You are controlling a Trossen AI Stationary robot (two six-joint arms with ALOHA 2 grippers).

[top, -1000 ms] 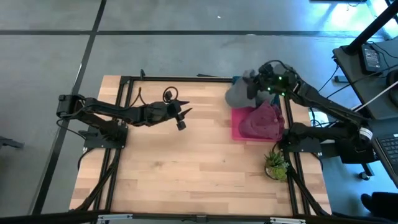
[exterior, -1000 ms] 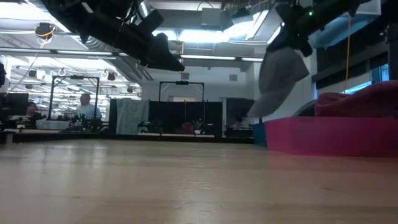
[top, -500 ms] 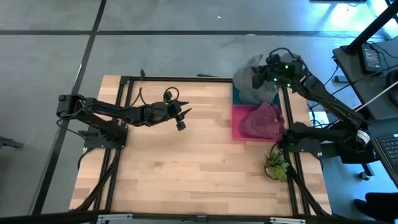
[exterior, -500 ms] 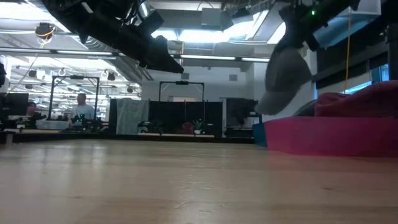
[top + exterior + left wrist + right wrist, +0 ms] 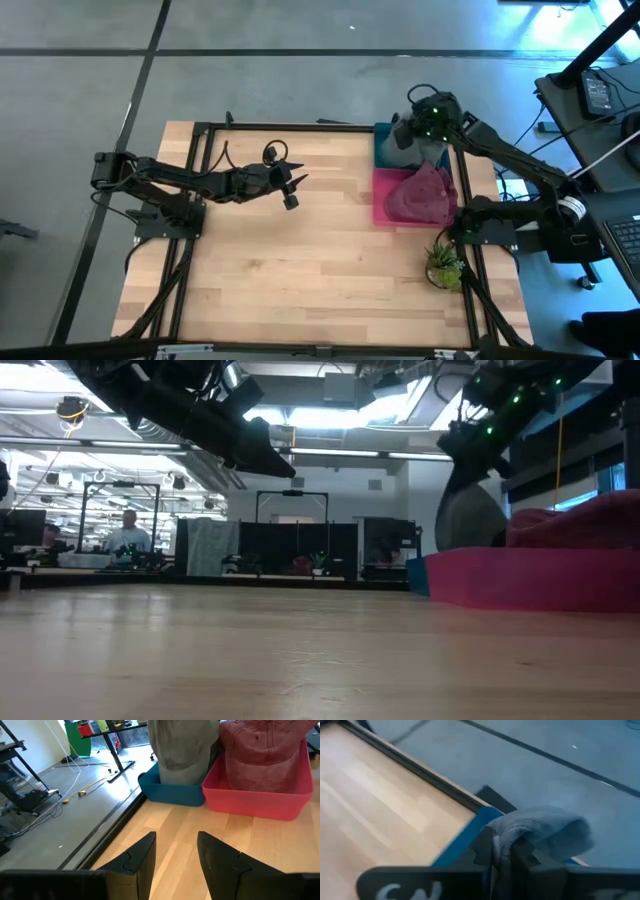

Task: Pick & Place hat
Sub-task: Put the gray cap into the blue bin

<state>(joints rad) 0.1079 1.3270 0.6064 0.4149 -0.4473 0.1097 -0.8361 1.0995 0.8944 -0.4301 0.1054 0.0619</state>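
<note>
Over the blue bin [image 5: 385, 150], the right gripper [image 5: 428, 122] pinches the grey hat [image 5: 403, 140], which hangs beneath it; the left gripper [image 5: 291, 190] hovers mid-table, fingers parted, empty.

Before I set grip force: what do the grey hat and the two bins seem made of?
Grey hat: soft woven cloth, matte; it sags and creases. Blue bin and pink bin: likely moulded plastic, with smooth walls and rounded rims. The right gripper pinches the hat's fabric.
</note>
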